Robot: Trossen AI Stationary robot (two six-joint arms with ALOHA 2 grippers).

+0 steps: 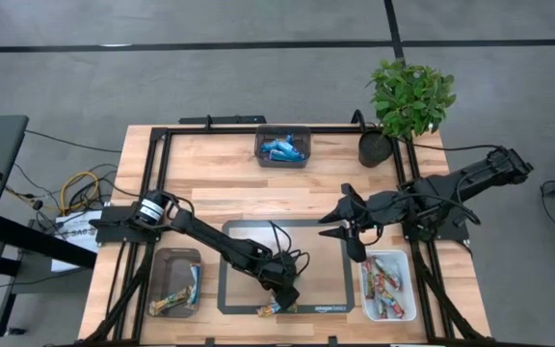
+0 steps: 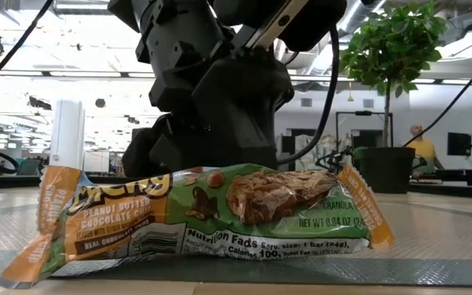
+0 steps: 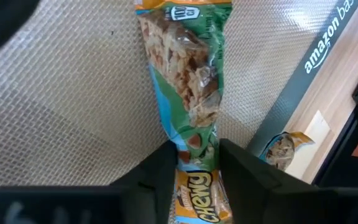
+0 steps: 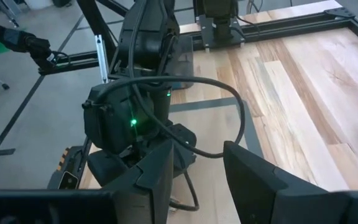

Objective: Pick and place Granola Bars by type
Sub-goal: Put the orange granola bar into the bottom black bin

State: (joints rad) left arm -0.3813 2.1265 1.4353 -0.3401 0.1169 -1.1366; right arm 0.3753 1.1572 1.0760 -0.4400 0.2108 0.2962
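A green and orange granola bar [image 3: 188, 81] lies flat on the grey mat [image 1: 258, 231] near its front border, and shows close up in the low view [image 2: 220, 213]. My left gripper [image 3: 199, 171] reaches down onto another bar just behind it at the mat's near edge [image 1: 282, 301], shut on one end of the bar. My right gripper [image 4: 197, 171] hangs open above the mat's right side [image 1: 347, 231], with nothing between its fingers. Blue bars fill the far tray [image 1: 282, 146], gold ones the left tray [image 1: 176, 281] and red multicoloured ones the right tray [image 1: 388, 284]. My left gripper pinches the bar's two long edges between its two fingers, near the end printed "Chewy" [image 3: 197, 163]. The wrapper is squeezed narrower there. The fingers [image 3: 166, 174] slant down from the table's left and far side and lie across the bar. The bar rests flat on the mat.
A potted plant [image 1: 408, 101] stands at the far right corner. Black frame rails [image 1: 157, 193] run along the table's sides. The gold-wrapped end of the front granola bar lies on the wood just past the mat's border. Bare wood shows between the mat and the far tray.
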